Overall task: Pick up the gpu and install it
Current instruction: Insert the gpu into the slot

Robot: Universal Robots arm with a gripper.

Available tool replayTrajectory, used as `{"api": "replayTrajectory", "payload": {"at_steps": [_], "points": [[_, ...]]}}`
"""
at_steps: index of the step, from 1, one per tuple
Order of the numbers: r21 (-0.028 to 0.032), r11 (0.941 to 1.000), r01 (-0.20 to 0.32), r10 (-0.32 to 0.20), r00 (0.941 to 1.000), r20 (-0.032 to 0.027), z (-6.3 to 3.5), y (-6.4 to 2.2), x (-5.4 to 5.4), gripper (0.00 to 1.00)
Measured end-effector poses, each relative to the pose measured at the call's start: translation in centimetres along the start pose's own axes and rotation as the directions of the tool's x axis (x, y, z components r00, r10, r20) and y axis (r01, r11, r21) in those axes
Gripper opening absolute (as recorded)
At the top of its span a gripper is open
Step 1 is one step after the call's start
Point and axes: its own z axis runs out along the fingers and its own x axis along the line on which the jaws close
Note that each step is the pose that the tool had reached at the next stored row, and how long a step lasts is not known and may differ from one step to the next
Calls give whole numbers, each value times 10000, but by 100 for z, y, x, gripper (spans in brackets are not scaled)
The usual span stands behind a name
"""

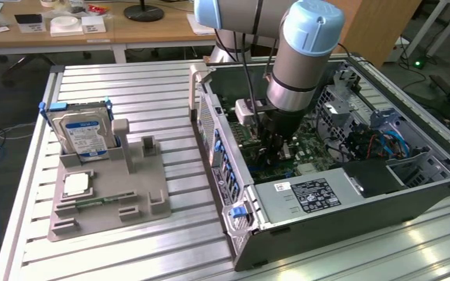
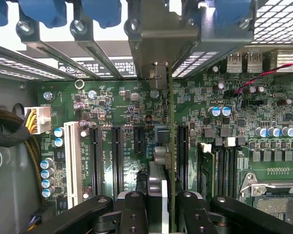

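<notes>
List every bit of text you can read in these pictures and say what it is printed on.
No text reads clearly.
Hard drive blue label: print too blurred.
Power supply black sticker and the white sticker beside it: too small.
Motherboard silkscreen, with the gpu standing edge-on in the gripper: white markings too small.

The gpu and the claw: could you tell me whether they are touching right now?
Touching. In the wrist view the claw is shut on the gpu, whose thin edge runs up from between the black fingers over the motherboard slots.
</notes>
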Motion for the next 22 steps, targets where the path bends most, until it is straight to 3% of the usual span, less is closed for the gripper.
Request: {"api": "replayTrajectory", "payload": {"at_steps": [13, 22], "points": [[1, 10000, -1, 1, 10000, 0, 7, 0, 0, 28], [-1, 10000, -2, 2, 10000, -2, 112, 3, 2, 28]]}}
